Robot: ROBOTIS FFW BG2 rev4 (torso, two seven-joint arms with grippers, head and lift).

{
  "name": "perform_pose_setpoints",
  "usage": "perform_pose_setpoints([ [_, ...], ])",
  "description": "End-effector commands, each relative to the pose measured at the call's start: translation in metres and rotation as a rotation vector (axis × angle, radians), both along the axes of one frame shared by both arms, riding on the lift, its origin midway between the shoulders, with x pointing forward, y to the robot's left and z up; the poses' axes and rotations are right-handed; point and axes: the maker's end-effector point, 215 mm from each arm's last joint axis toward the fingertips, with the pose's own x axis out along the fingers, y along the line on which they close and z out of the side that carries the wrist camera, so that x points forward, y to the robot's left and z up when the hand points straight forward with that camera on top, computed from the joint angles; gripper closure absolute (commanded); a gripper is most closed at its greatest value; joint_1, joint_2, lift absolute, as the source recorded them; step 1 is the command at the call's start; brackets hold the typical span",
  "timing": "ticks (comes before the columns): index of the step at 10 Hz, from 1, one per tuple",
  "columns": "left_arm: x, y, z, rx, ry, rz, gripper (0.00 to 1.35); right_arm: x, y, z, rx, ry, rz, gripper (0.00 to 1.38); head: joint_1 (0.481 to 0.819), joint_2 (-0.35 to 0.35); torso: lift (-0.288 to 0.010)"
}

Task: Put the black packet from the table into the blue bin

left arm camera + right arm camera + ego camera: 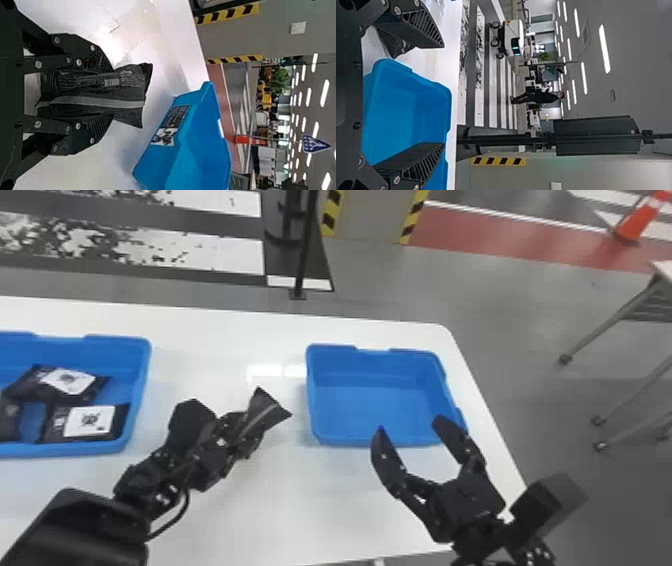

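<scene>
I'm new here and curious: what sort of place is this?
Probably an indoor test hall or workshop: there's a traffic cone, black-and-yellow hazard tape and crosswalk-like floor stripes.

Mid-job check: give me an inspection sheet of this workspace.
Surface: white table, glare patches on top.
Job's things: black packet held between the bins; right blue bin upright on the table.
Clutter: labelled black packets inside the left blue bin.
Grippers: left gripper shut on the packet; right gripper open near the right bin.
Cables: black cable looping beside the left arm.
Surroundings: orange cone on the floor beyond.
</scene>
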Motion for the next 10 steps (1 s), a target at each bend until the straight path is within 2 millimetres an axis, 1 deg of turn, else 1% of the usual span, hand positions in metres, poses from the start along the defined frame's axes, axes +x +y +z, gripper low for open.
perform_pose_setpoints([
  [1,0.008,-0.006,0.024,-0.007,-0.091,-0.031,1.21,0.0,0.0,-0.001,0.001,0.002,-0.001,0.14,0.695,-0.259,-0.11],
  [2,0.01,-0.007,0.033,-0.015,-0.124,-0.042,1.21,0.0,0.0,-0.002,0.0,0.005,0.0,0.14,0.695,-0.262,-0.11],
  [3,0.014,-0.002,0.042,-0.034,-0.142,-0.049,1.21,0.0,0.0,-0.001,0.0,0.002,0.0,0.14,0.695,-0.264,-0.11],
  [4,0.022,0.008,0.06,-0.054,-0.184,-0.06,1.21,0.0,0.0,-0.001,0.0,0.002,0.0,0.14,0.695,-0.265,-0.11],
  [5,0.028,0.024,0.084,-0.07,-0.227,-0.06,1.21,-0.001,0.0,-0.001,-0.002,0.005,0.001,0.14,0.695,-0.258,-0.11],
  [6,0.032,0.048,0.106,-0.057,-0.274,-0.046,1.21,-0.001,0.0,-0.001,-0.002,0.005,0.001,0.14,0.695,-0.238,-0.11],
  [7,0.037,0.08,0.121,-0.024,-0.307,-0.021,1.21,-0.001,0.0,-0.001,-0.002,0.005,0.001,0.14,0.695,-0.224,-0.11],
  [8,0.038,0.119,0.122,0.034,-0.313,0.018,1.21,-0.001,0.0,-0.001,-0.002,0.005,0.001,0.14,0.695,-0.185,-0.11],
  [9,0.037,0.164,0.116,0.095,-0.298,0.077,1.21,-0.002,0.0,-0.002,0.0,0.007,0.001,0.14,0.695,-0.139,-0.11],
  [10,0.035,0.201,0.109,0.152,-0.289,0.128,1.21,-0.002,0.0,-0.003,0.0,0.009,0.001,0.14,0.695,-0.082,-0.11],
])
